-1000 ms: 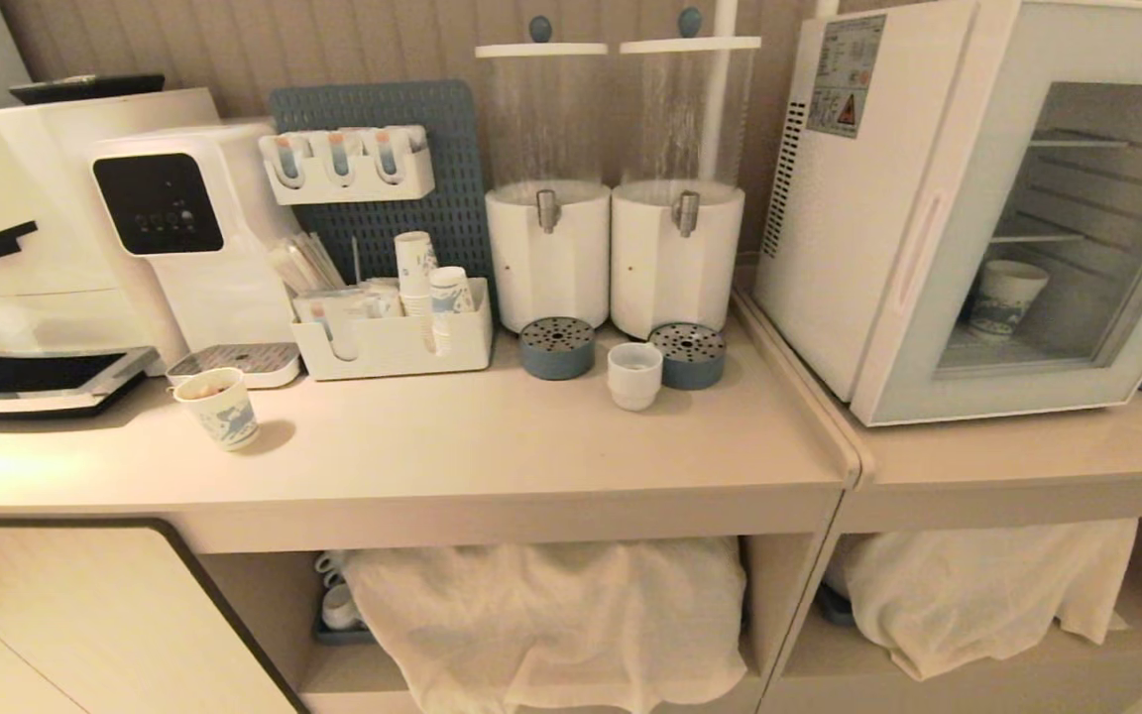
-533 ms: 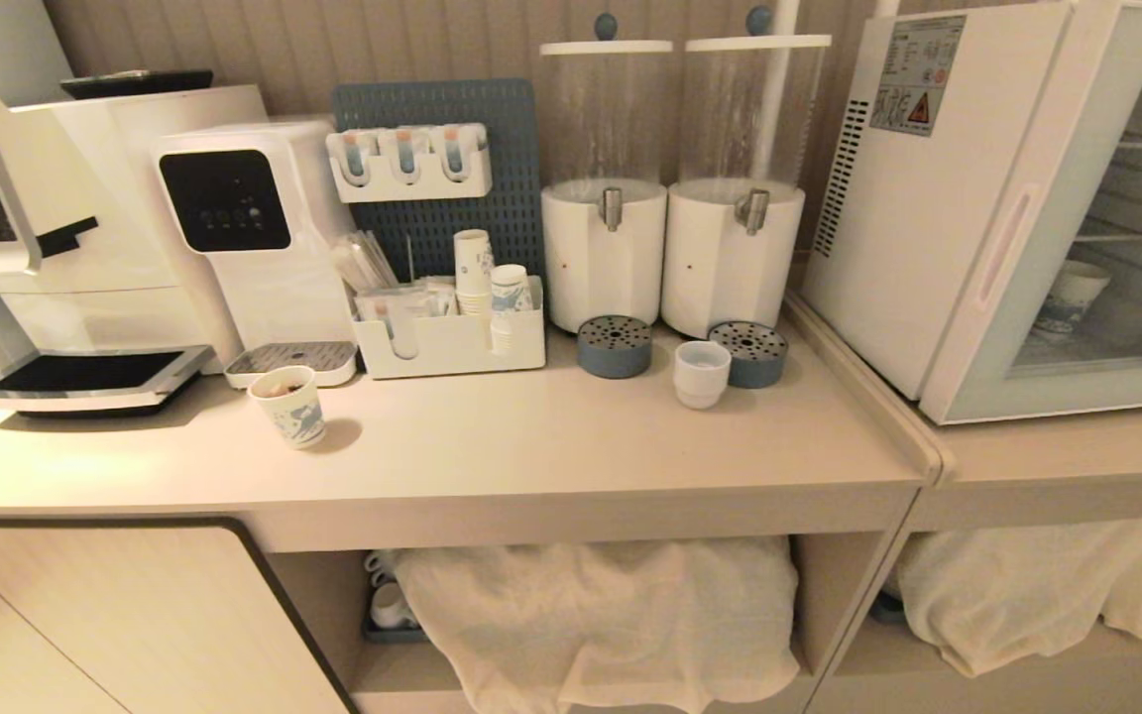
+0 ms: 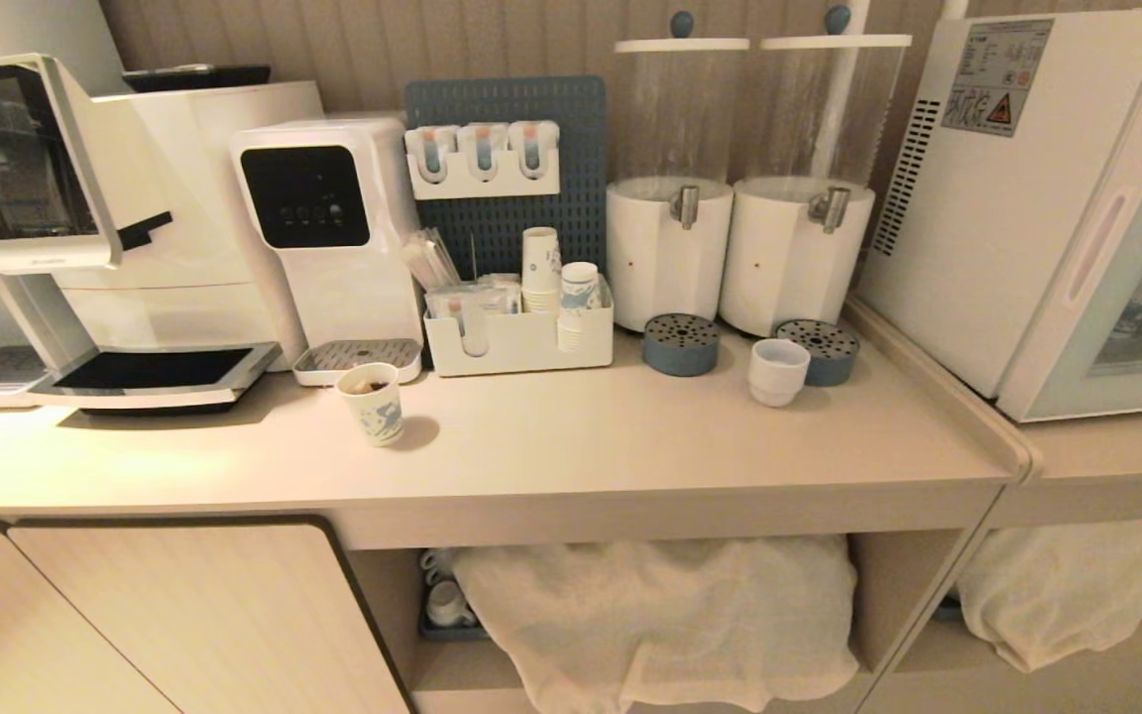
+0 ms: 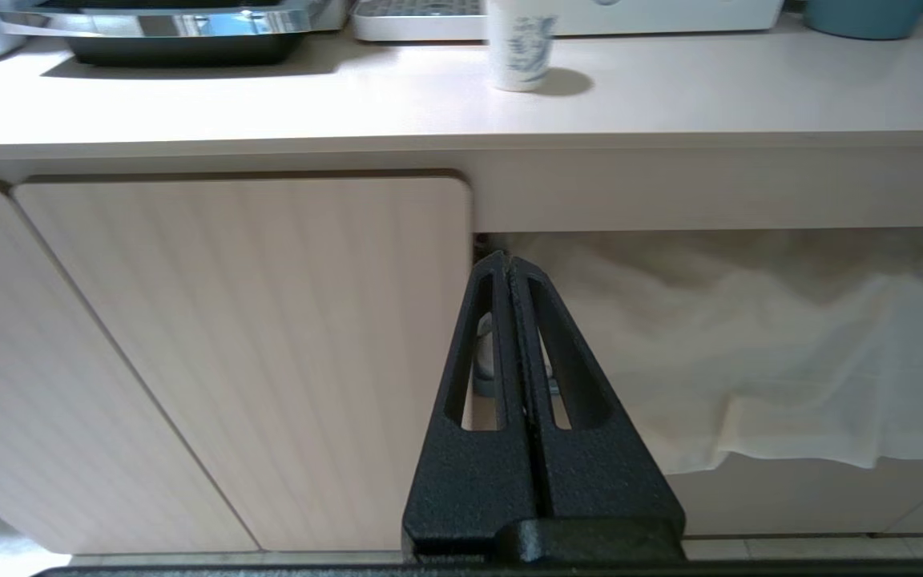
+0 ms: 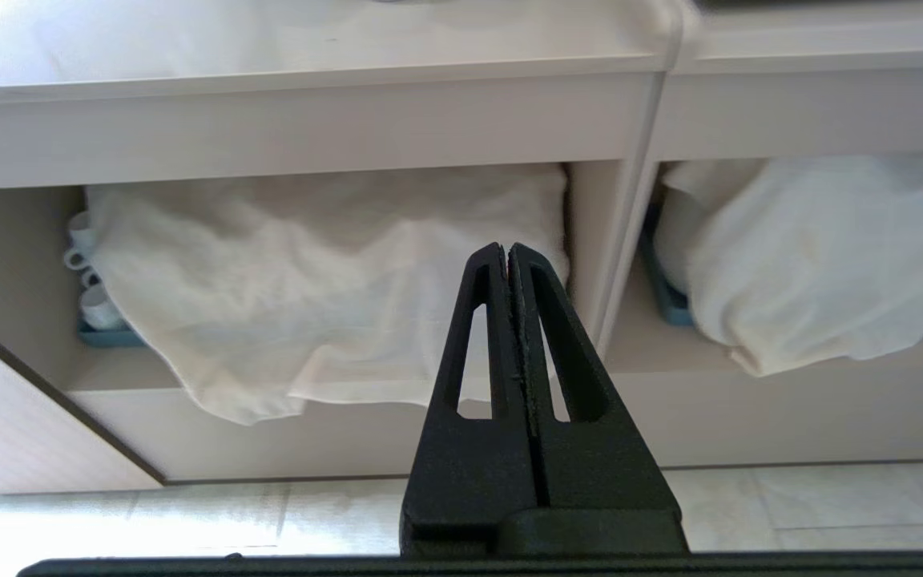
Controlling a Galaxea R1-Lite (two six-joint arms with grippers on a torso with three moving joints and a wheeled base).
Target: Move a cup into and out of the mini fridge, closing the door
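- Cup [image 3: 777,369] stood on the table [image 3: 571,446], touching the right blue drip tray [image 3: 822,349], left of the mini fridge [image 3: 1047,208], whose door [image 3: 1126,307] was closed.
- Left gripper [image 4: 508,264] hung before the cabinet front [image 4: 253,353], fingers clenched together, empty.
- Right gripper [image 5: 508,252] hung before the cloth [image 5: 333,272] on the lower shelf, fingers pressed together, holding nothing.
- Only the head view showed cup and fridge; neither gripper appeared there.
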